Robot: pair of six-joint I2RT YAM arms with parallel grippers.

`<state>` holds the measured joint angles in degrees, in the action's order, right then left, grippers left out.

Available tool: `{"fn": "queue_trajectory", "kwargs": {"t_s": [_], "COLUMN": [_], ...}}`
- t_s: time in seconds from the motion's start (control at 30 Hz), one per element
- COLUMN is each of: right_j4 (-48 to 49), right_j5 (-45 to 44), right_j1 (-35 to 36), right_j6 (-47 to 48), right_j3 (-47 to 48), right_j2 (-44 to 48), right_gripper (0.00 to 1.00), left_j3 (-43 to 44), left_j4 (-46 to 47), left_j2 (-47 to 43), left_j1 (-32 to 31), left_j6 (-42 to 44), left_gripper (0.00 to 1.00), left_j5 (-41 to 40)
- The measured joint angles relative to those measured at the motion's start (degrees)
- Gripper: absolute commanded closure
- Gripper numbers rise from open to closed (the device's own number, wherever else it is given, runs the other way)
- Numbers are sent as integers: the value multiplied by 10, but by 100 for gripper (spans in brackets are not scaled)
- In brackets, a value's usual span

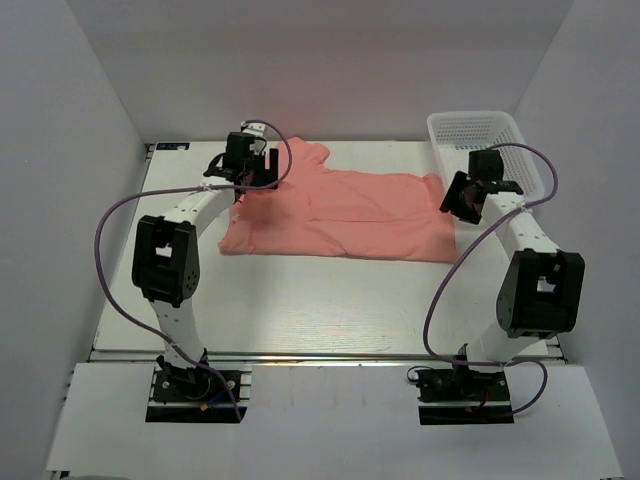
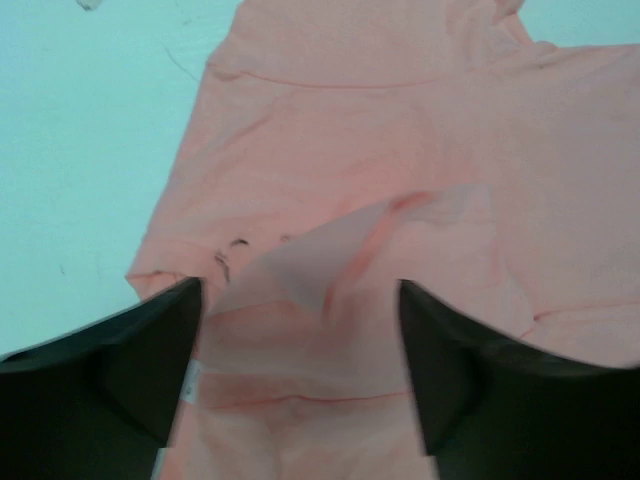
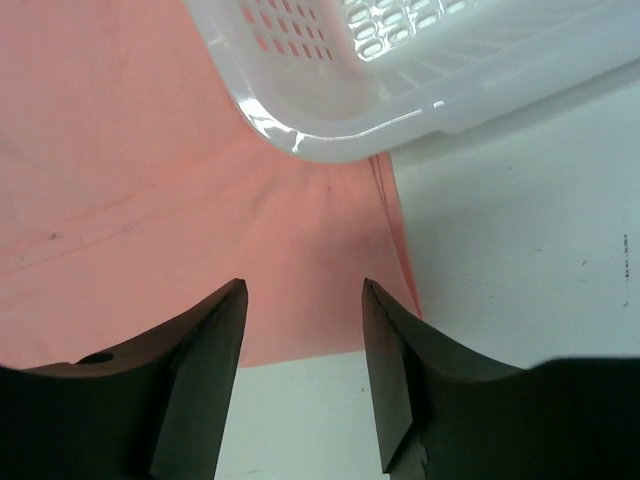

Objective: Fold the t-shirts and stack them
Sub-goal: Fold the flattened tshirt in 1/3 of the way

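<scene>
A salmon-pink t-shirt (image 1: 350,215) lies spread flat across the far half of the table, long side running left to right. My left gripper (image 1: 250,170) hangs over its left end, open and empty. In the left wrist view (image 2: 300,295) the jaws straddle wrinkled cloth (image 2: 400,130), and a small white tag (image 2: 188,382) shows by the left finger. My right gripper (image 1: 462,195) is over the shirt's right end, open and empty. In the right wrist view (image 3: 305,290) the jaws stand over the shirt's corner (image 3: 150,200) and its edge.
A white plastic mesh basket (image 1: 485,140) stands at the back right, and its near corner (image 3: 400,80) rests over the shirt's edge. The white table (image 1: 300,310) stretches in front of the shirt. White walls close in the left, back and right sides.
</scene>
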<state>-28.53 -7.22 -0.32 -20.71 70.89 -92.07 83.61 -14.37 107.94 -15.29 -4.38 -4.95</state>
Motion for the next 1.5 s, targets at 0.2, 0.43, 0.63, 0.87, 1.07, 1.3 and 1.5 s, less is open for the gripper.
{"fn": "queue_trajectory", "kwargs": {"t_s": [0.2,0.43,0.63,0.87,1.07,1.3,1.5], "right_j4": [0,-2,23,68,116,145,193], "right_j5": [-1,19,68,162,172,143,139], "right_j1": [16,39,51,54,52,52,52], "right_j6": [14,27,21,35,47,37,24], "right_j3": [15,-2,-99,-145,-145,-147,-209], "right_j2": [-5,31,94,45,-35,-57,-13], "right_gripper": [18,10,10,10,10,10,10], "left_j3": [73,49,-103,-247,-316,-327,-356], "left_j4": [-24,-50,-44,-15,17,35,28], "left_j2": [59,38,-72,-115,-126,-128,-155], "left_j1": [16,27,27,28,46,76,92], "left_j6": [-6,-26,-64,-107,-127,-143,-184], "left_gripper": [0,0,0,0,0,0,0], "left_j5": [-3,5,66,126,99,99,86]}}
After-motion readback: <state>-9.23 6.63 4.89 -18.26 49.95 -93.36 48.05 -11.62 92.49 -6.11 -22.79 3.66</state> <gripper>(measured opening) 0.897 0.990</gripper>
